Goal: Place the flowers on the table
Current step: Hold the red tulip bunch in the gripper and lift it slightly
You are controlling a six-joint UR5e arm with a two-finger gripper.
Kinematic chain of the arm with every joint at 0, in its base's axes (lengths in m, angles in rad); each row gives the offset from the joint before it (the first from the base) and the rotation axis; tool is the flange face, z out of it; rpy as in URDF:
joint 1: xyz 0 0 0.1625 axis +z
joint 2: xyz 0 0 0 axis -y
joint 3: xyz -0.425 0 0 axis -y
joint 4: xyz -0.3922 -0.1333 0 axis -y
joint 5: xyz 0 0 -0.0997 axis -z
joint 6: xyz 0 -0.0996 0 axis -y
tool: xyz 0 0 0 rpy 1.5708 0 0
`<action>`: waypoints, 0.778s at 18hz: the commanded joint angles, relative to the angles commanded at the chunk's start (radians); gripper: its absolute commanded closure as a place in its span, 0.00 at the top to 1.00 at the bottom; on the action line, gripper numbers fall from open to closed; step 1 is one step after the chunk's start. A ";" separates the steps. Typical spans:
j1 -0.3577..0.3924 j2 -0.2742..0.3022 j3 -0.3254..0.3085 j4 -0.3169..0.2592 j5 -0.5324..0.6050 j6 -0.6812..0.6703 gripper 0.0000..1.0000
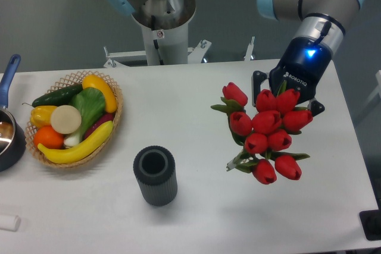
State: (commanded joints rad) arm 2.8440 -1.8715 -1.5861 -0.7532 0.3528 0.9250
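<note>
The flowers [266, 123], a bunch of red tulip buds with green leaves, hang tilted over the right part of the white table [190, 93]. Their stem ends [231, 166] point down and to the left. My gripper [287, 96] sits directly behind the buds, its two dark fingers showing on either side of the bunch. It is shut on the flowers. The grip point itself is hidden by the buds.
A dark ribbed vase [155, 175] stands upright left of the flowers. A wicker basket [118, 106] of fruit and vegetables sits at the left, and a blue-handled pot [8, 138] at the left edge. The arm's base [161, 25] rises at the back.
</note>
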 joint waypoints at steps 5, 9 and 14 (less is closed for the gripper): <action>-0.011 0.008 0.002 0.000 0.132 0.002 0.30; -0.012 0.020 -0.003 0.002 0.196 0.003 0.30; -0.015 0.021 -0.024 0.000 0.293 0.070 0.30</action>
State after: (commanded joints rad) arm 2.8287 -1.8500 -1.6106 -0.7532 0.6457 0.9954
